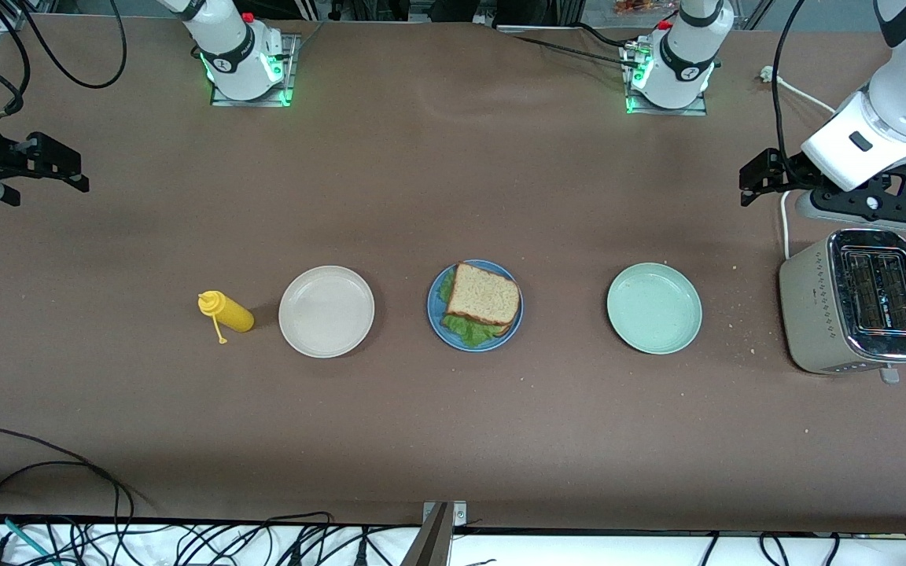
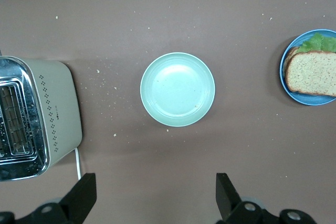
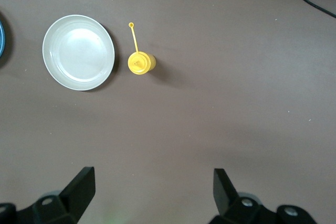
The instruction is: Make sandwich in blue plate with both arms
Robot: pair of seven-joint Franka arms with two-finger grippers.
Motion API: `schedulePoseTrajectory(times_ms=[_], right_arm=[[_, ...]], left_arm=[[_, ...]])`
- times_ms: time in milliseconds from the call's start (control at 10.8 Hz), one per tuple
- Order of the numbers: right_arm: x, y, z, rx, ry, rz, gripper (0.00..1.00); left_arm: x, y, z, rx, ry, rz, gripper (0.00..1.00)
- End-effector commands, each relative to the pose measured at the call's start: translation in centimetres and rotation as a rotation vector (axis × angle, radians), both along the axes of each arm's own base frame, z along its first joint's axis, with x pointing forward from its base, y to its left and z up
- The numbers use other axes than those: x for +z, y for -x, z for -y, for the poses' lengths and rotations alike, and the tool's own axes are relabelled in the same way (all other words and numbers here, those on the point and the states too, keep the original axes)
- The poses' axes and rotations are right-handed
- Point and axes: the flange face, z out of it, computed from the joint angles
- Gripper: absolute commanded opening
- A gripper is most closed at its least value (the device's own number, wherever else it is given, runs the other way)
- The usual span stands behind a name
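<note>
sandwich [image 1: 480,303] sits assembled on blue plate [image 1: 436,311], mid-worktop between both arms | left claw [image 1: 767,179] open above toaster [image 1: 854,310] end | right claw [image 1: 48,165] open, empty, equally withdrawn

Three plates: blue plate [image 1: 435,314], beige plate [image 1: 326,311], pale green plate [image 1: 654,308]. One sandwich [image 1: 483,303], one yellow squeeze bottle [image 1: 226,312], one toaster [image 1: 854,301], two arms.
</note>
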Motion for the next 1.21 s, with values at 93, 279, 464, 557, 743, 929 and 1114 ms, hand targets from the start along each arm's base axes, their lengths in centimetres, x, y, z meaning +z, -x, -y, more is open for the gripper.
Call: schedulePoseTrajectory(times_ms=[93,279,464,557,743,929,1114], right_arm=[[0.6,-0.3,0.2,0.006,0.0,0.004,1.0],[0.6,-0.3,0.2,0.004,0.0,0.002,1.0],[0.5,-0.2,0.3,-0.007,-0.028,-0.001,1.0],[0.5,-0.2,1.1,-0.021,-0.041,-0.005,1.0],[0.7,-0.1,1.1,-0.021,-0.041,-0.002,1.0],[1.5,-0.1,0.8,-0.021,-0.041,0.014,1.0],[2.3,-0.3,0.5,-0.011,-0.032,0.033,1.0]], left_arm=[[0.4,0.0,0.1,0.003,-0.03,0.019,1.0],[0.4,0.0,0.1,0.003,-0.03,0.019,1.0],[0.4,0.0,0.1,0.004,-0.032,0.019,1.0],[0.4,0.0,0.1,0.003,-0.032,0.019,1.0],[0.4,0.0,0.1,0.003,-0.032,0.019,1.0],[0.4,0.0,0.1,0.003,-0.032,0.019,1.0],[0.4,0.0,0.1,0.004,-0.032,0.019,1.0]])
